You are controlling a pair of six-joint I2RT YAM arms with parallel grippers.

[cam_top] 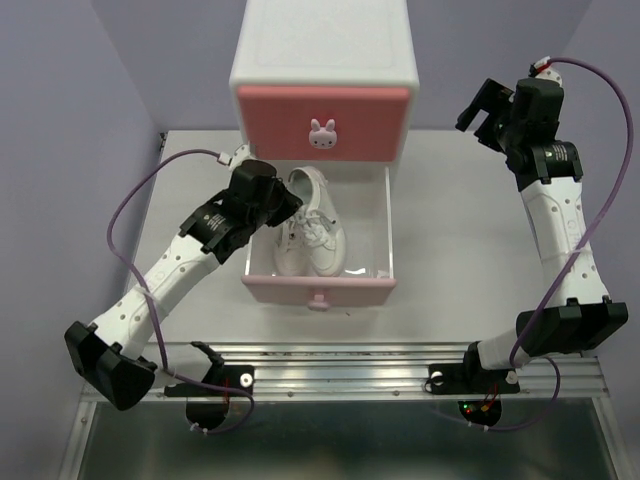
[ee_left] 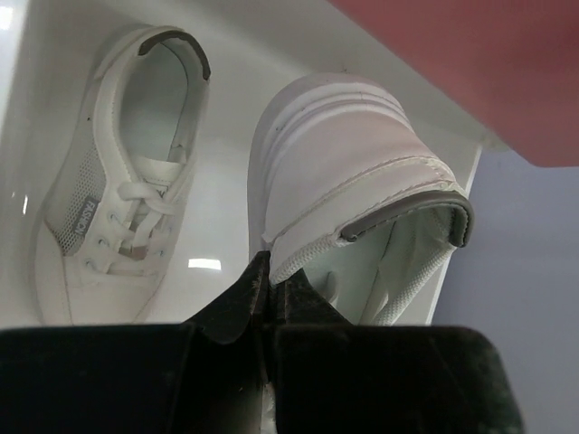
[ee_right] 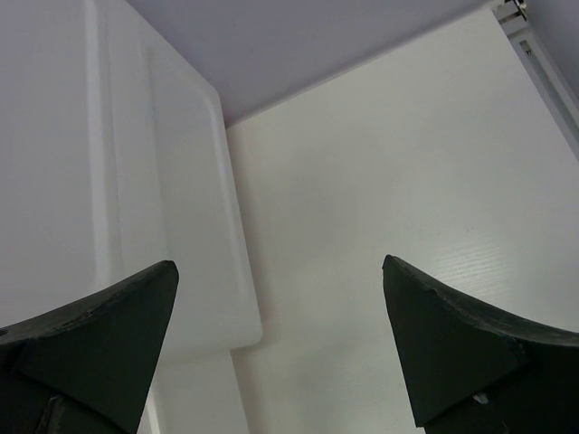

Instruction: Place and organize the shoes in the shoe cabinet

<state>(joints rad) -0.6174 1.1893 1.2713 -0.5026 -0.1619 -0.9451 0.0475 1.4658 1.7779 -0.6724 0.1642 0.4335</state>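
Left gripper [ee_left: 269, 285] pinching white shoe [ee_left: 362, 163] by heel collar, at drawer [cam_top: 320, 284] 10 o'clock corner, second shoe [ee_left: 118, 217] flat alongside, open floor along 3 o'clock wall, right gripper [ee_right: 279, 271] spread wide, 2 o'clock of cabinet [cam_top: 322, 60].

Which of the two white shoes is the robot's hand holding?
The left hand pinches the tipped-up shoe, heel raised near the dark pink drawer front. The other shoe lies flat in the open drawer, untouched.
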